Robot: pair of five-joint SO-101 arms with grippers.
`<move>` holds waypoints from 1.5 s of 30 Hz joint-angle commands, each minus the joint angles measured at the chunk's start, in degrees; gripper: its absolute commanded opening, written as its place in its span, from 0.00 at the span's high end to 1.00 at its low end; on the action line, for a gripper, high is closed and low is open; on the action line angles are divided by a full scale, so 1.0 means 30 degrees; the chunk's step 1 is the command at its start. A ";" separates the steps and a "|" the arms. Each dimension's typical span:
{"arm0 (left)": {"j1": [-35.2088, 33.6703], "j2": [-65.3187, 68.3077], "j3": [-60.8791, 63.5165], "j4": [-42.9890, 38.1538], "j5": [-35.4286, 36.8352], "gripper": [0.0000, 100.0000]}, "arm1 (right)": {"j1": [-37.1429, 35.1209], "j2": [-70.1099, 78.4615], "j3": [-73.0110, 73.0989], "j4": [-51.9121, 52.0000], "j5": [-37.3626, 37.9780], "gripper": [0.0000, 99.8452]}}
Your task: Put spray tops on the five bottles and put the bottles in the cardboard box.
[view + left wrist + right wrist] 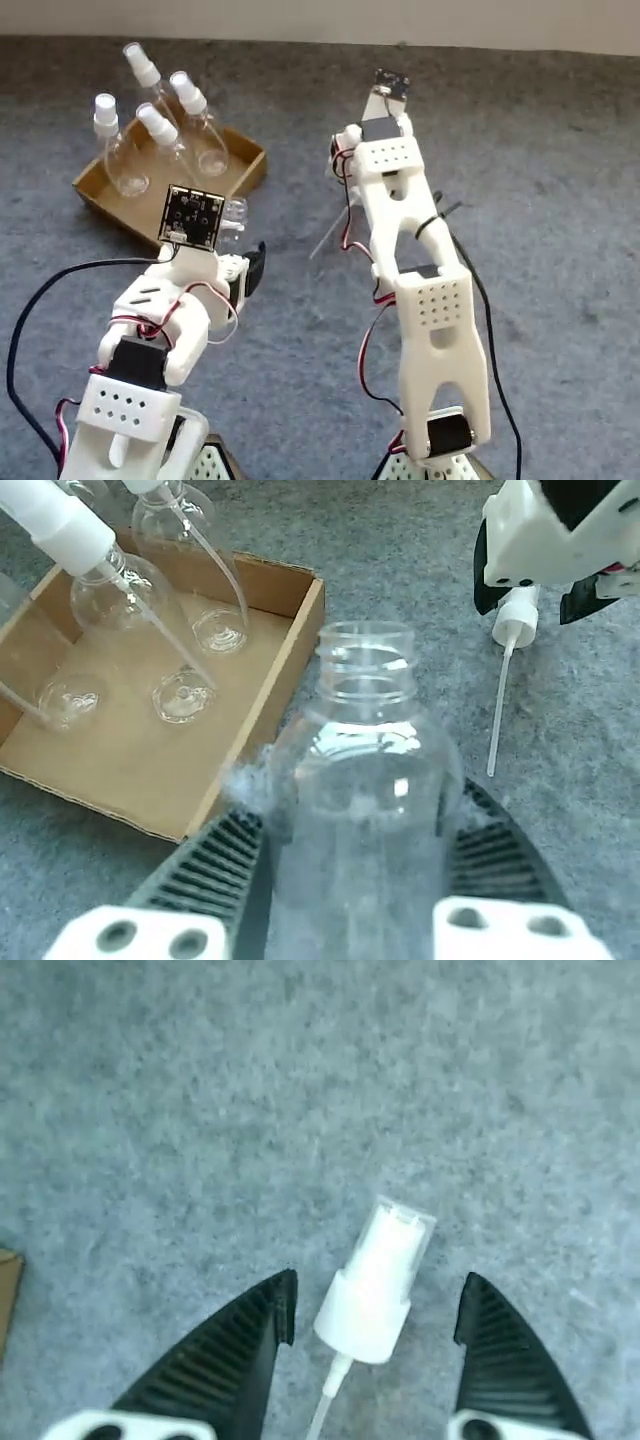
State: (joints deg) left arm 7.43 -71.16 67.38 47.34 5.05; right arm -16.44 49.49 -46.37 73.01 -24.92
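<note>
**Left pinching the bare bottle, right spread over the spray top**

My left pincer is clamped on the bottle. The ribbed pads press both its flanks. Its neck sticks out past my tips and the mouth has no top on it.

The cardboard box sits ahead of that pincer, off to one side. Its nearest corner wall is just beside the bottle's shoulder; I can't tell if they touch. Four capped bottles stand in the box with their heads up. Bare cardboard shows between their bases and the wall nearest my left pincer.

My right pincer is spread wide and straddles the spray top, which looks to lie on the carpet. A strip of carpet shows between the white head and each pad. The nozzle end points out past my tips and the dip tube runs back toward the wrist.

Plain carpet lies ahead of the right tips and on both sides. A sliver of box edge shows off to one side, well apart. More carpet lies between my two pincers.
</note>
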 commanded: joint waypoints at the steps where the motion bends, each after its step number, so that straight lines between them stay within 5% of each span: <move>1: -0.0073 -0.0425 0.0425 -0.0557 0.0234 0.97 | 0.0132 0.0073 -0.1861 0.0132 -0.0234 0.76; 7: -0.0161 -0.0425 0.0542 -0.0762 0.0293 0.97 | 0.0220 0.1304 -0.2007 0.0044 -0.0234 0.77; 18: -0.0073 -0.0425 0.1070 -0.0821 0.0322 0.97 | 0.1128 0.1656 -0.2007 0.0689 0.0029 0.99; 25: -0.0044 -0.0425 0.1333 -0.1465 0.0322 0.96 | 0.1949 0.1597 -0.4645 0.3385 0.3868 0.99; 37: 0.3678 -0.0425 0.5846 -0.9582 0.0234 0.96 | 0.3004 0.1656 -1.8505 0.9451 0.6974 0.99; 45: 0.5289 -0.0425 0.6696 -1.1516 0.0234 0.96 | 0.3795 -0.1802 -1.7656 0.9509 0.7033 0.99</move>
State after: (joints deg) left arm 20.26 -71.34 88.04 15.78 5.49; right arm -5.98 54.59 -93.41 100.09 -4.88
